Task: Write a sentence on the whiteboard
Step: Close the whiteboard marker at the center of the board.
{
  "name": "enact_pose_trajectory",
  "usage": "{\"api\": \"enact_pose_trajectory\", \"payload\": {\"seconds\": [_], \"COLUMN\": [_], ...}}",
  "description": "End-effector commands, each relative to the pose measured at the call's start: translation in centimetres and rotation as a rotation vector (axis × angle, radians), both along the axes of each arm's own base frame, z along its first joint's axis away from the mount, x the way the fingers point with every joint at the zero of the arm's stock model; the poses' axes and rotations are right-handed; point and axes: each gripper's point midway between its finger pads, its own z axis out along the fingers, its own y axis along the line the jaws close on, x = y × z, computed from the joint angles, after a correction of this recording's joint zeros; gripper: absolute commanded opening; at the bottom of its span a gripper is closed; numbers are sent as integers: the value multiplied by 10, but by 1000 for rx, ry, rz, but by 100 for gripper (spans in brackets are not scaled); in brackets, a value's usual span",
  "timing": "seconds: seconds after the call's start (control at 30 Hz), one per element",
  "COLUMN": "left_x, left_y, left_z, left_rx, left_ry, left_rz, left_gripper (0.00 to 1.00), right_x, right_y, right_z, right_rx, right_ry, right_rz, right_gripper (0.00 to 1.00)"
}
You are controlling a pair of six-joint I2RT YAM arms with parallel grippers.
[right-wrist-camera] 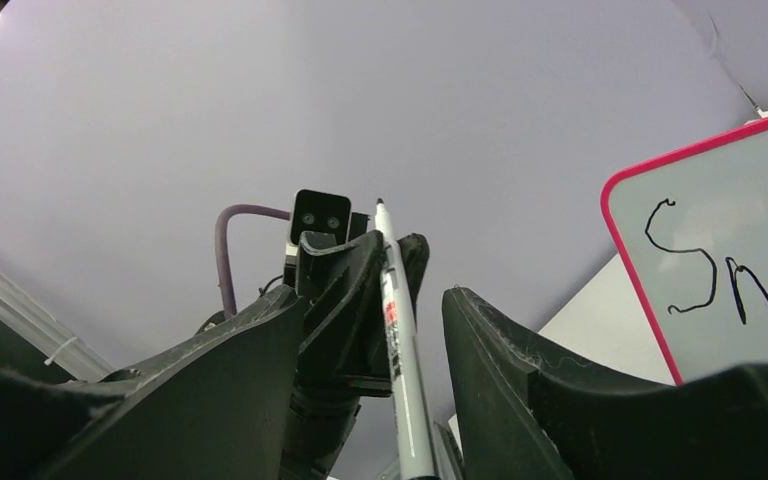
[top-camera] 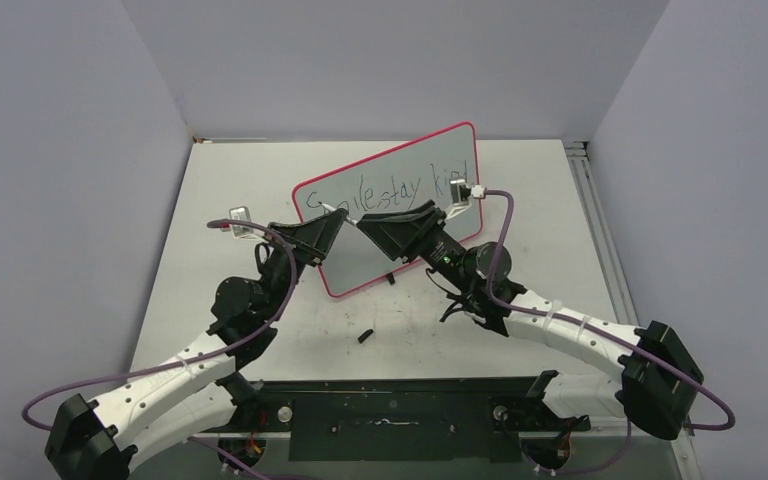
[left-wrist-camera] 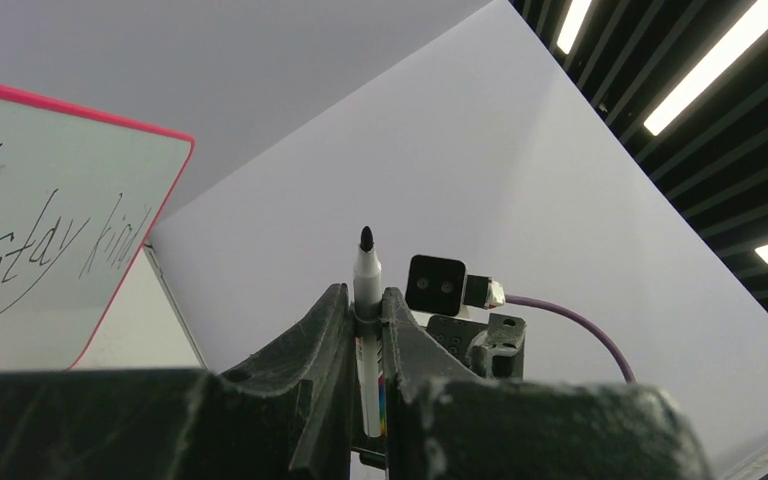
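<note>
Scuffed white tabletop (top-camera: 540, 200) holds the whiteboard (top-camera: 410, 170) at twelve o'clock; before it the left gripper (left-wrist-camera: 365, 297) pinches a marker (left-wrist-camera: 365, 258), the right gripper (right-wrist-camera: 373, 297) spread either side of it.

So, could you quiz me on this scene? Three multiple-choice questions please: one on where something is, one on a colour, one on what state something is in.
1. Where is the white marker pen with the black tip?
A. Lying on the floor
B. Clamped in the left gripper
C. Standing in a cup

2. What colour is the thin rim of the large glossy pale whiteboard?
A. Blue
B. Green
C. Pink-red

3. How do the jaws of the right gripper stand?
A. Open, one finger on either side of the pen
B. Shut on the board's edge
C. Shut on a cloth

Answers:
1 B: the left wrist view shows both fingers pressed on the pen's barrel.
2 C: the rim shows pink-red in every view.
3 A: the right wrist view shows gaps between the pen and the fingers.
</note>
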Motion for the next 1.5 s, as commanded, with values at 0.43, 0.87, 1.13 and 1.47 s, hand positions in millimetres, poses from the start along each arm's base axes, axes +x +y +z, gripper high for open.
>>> {"api": "enact_pose_trajectory", "payload": {"seconds": [0.43,0.87,1.13,1.47], "left_x": [-5,-2,1,-13], "left_y": [11,10,1,-18], "left_z": [16,7,-5,-58], "left_rx": [-38,-25,90,565], "left_ry": [-49,-31,-12,14], "left_rz": [31,36,37,-61], "left_gripper": [0,0,19,77], "right_x": [-4,-3,0,10], "right_y": [11,9,-2,-55], "right_z": [5,7,6,-7], "right_rx": [-11,-2,-32,-340], "right_ry": [-25,-29,-57,-105], "right_rz": [42,29,-44,-313], "right_gripper": [39,22,5,5]}}
